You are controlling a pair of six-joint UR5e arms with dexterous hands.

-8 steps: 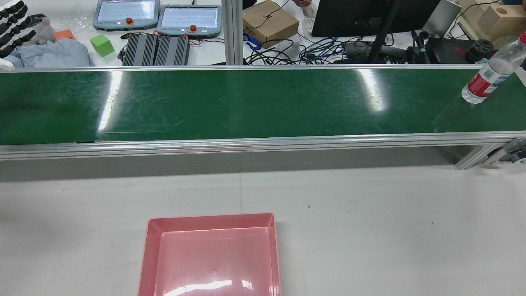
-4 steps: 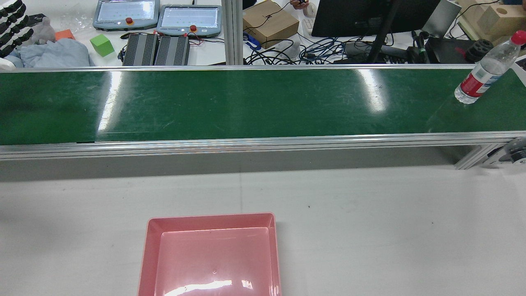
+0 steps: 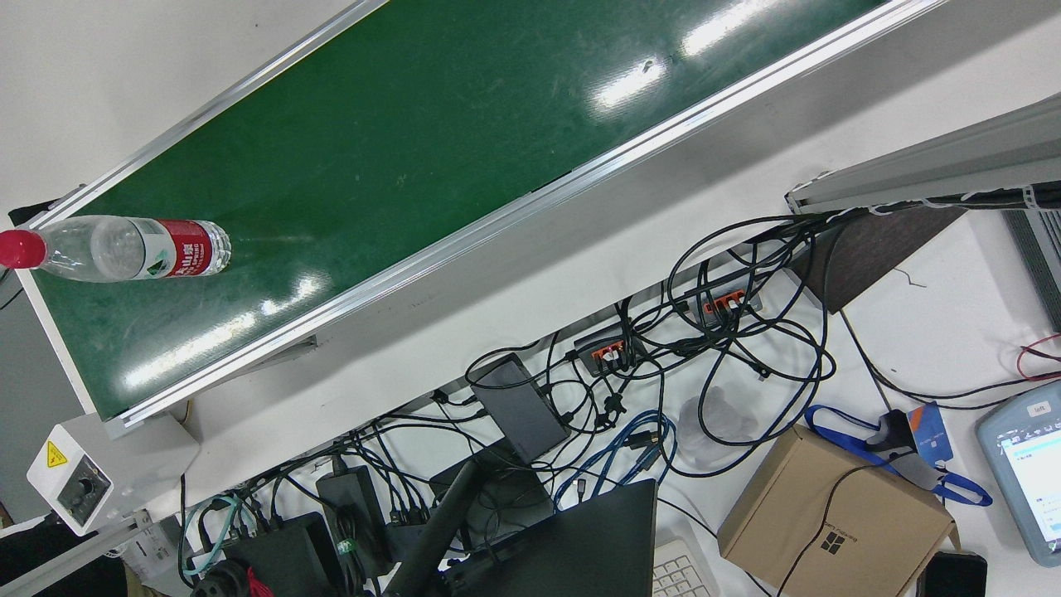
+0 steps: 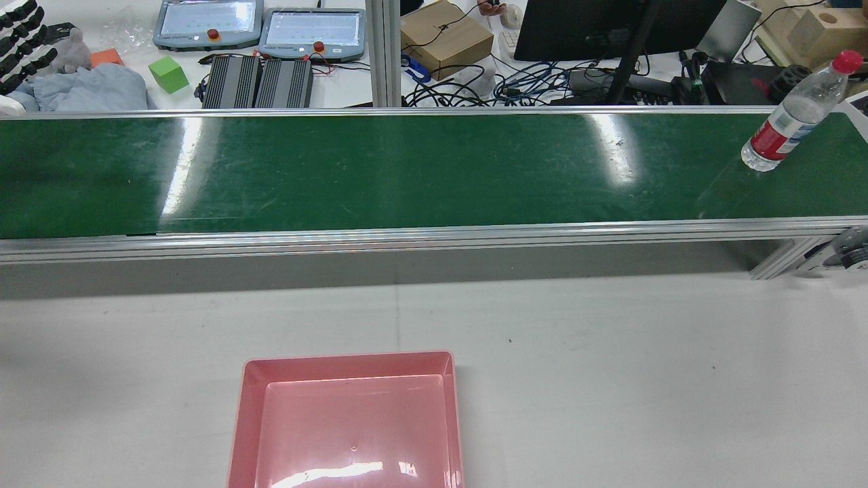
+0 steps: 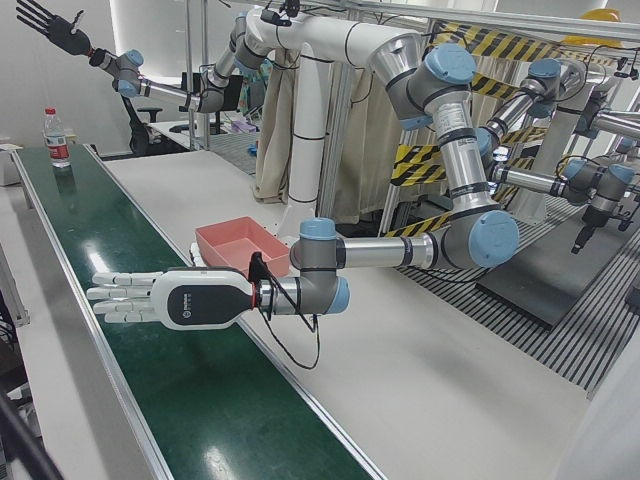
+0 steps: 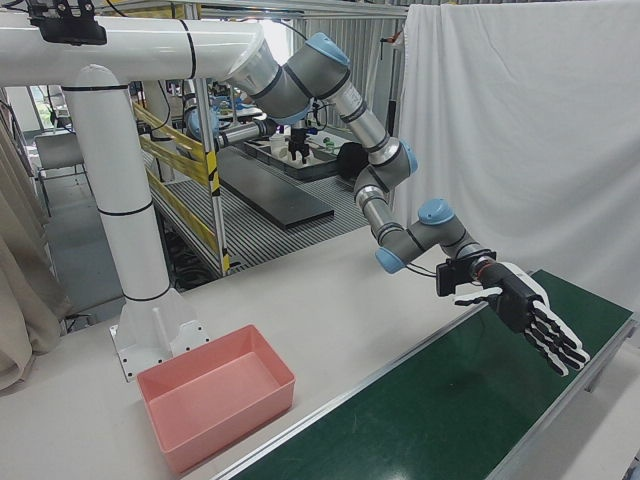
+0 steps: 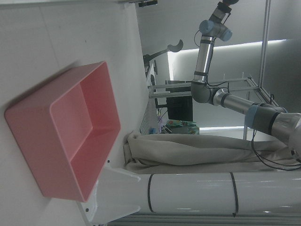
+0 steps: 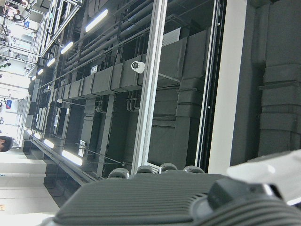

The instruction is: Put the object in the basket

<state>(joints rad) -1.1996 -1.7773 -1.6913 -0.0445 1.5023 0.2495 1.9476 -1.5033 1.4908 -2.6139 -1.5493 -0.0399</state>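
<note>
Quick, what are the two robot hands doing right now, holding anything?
Left robot hand: open, fingers spread, holding nothing.
Right robot hand: open, fingers spread, holding nothing.

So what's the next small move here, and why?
Probably keep the left hand open above the green conveyor belt and wait: the clear red-capped plastic bottle stands upright at the belt's far end, beyond that hand's reach; the pink plastic basket holds nothing.

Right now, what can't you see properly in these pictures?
Water bottle: the label's writing is too small in every view.
Basket: its near end is cut off by the rear view's bottom edge.
Right hand: tiny and far away in the left-front view, so its details are lost.
</note>
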